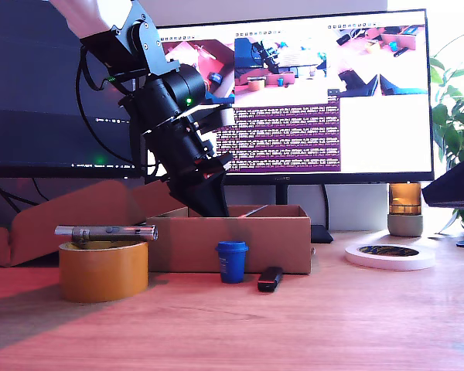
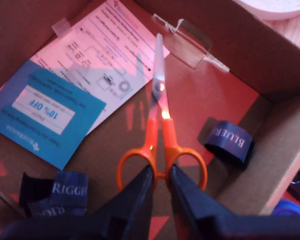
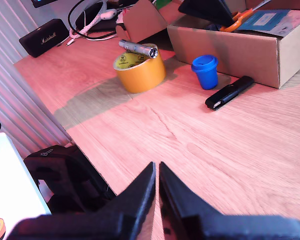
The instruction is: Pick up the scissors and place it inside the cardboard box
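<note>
Pinched between the tips of my first pincer (image 2: 160,175) is the neck of the scissors (image 2: 160,135), just where the orange loops meet, blades pointing away over the floor of the cardboard box (image 2: 225,60). To the left of the scissors lie a blue coupon (image 2: 45,115) and a printed sheet (image 2: 115,45). My second pincer (image 3: 156,172) hangs nearly closed and empty above the counter (image 3: 230,150), well apart from the box.

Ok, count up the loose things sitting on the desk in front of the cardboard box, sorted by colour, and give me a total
Yellow-brown: 1, the tape roll
Grey metallic: 1, the pen-like tool lying across the tape roll
Blue: 1, the small blue cup
Black: 1, the black stick
Total: 4
</note>
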You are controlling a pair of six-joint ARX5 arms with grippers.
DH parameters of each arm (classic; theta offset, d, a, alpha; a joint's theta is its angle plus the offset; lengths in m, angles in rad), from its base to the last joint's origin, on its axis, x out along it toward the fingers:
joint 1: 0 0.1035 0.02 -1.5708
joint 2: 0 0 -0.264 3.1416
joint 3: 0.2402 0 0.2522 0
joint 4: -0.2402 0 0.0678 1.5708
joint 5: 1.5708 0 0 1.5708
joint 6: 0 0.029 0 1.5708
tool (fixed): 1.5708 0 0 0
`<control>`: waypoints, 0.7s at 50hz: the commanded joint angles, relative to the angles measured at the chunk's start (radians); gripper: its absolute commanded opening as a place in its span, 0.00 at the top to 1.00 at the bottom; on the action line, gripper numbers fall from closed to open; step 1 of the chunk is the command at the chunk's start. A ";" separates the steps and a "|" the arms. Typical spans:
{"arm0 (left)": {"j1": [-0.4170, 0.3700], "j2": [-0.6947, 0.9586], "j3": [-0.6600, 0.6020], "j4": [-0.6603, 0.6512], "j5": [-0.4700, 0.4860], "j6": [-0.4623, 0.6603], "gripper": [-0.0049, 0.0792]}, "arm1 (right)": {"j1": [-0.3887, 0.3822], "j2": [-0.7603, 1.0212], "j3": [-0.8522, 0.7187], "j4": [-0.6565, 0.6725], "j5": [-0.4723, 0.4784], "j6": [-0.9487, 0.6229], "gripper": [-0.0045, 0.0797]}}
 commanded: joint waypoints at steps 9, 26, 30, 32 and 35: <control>-0.003 0.024 0.000 0.006 0.000 -0.002 0.75 | -0.003 0.005 -0.001 0.005 0.007 -0.006 0.96; -0.003 0.023 0.009 -0.018 0.003 -0.002 0.80 | -0.003 0.005 -0.001 0.005 0.008 -0.006 0.96; -0.003 0.022 0.032 -0.060 0.003 -0.002 0.96 | -0.003 0.005 -0.001 0.003 0.027 -0.007 0.96; -0.003 0.021 0.044 -0.078 0.011 -0.002 0.97 | -0.003 0.005 -0.001 0.000 0.035 -0.008 0.96; -0.003 0.006 0.052 -0.100 0.013 -0.002 0.96 | -0.003 0.005 -0.001 -0.002 0.052 -0.029 0.96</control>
